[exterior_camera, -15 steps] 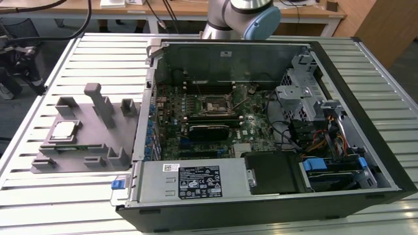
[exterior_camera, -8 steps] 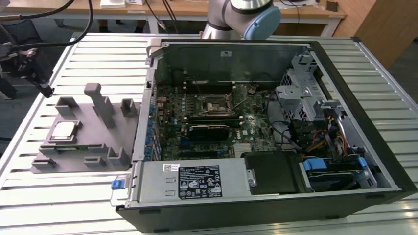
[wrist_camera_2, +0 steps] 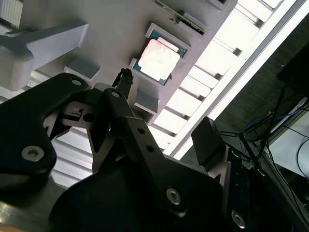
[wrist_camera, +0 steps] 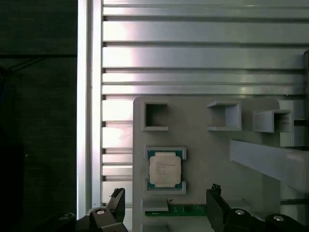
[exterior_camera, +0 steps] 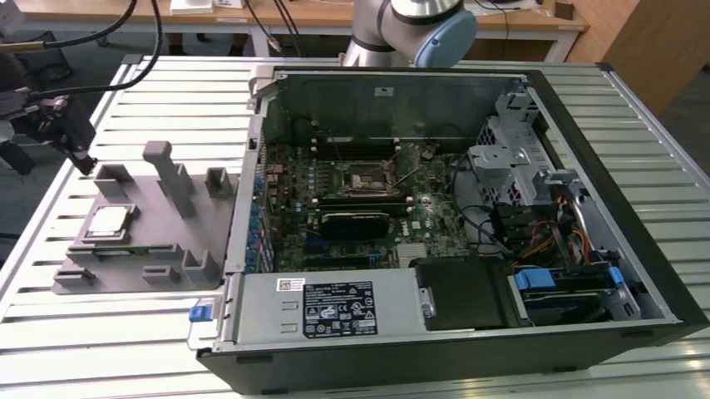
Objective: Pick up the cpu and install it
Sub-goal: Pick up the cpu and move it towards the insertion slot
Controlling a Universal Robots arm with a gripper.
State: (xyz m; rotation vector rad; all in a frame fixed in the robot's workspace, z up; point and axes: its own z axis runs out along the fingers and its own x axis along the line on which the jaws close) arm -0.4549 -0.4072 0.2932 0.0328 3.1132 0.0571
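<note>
The cpu (exterior_camera: 108, 220) is a small silvery square lying flat in a recess of the grey fixture (exterior_camera: 166, 249), at the exterior view's left. My gripper (exterior_camera: 50, 156) hangs above the table just behind the fixture's far end, a short way from the chip and not touching it. In the first wrist view the cpu (wrist_camera: 164, 169) sits between raised grey lips, and the two black fingertips (wrist_camera: 117, 199) stand wide apart on either side of it. The gripper is open and holds nothing. The second wrist view has the cpu (wrist_camera_2: 157, 60) beyond the black fingers (wrist_camera_2: 123, 79).
An open computer case (exterior_camera: 621, 166) lies at the exterior view's right, with the motherboard's black-framed socket (exterior_camera: 361, 179) near its middle. Tall grey posts (exterior_camera: 166, 170) rise from the fixture. A green strip (wrist_camera: 183, 210) lies in it beside the chip. The slatted metal table (exterior_camera: 166, 91) surrounds everything.
</note>
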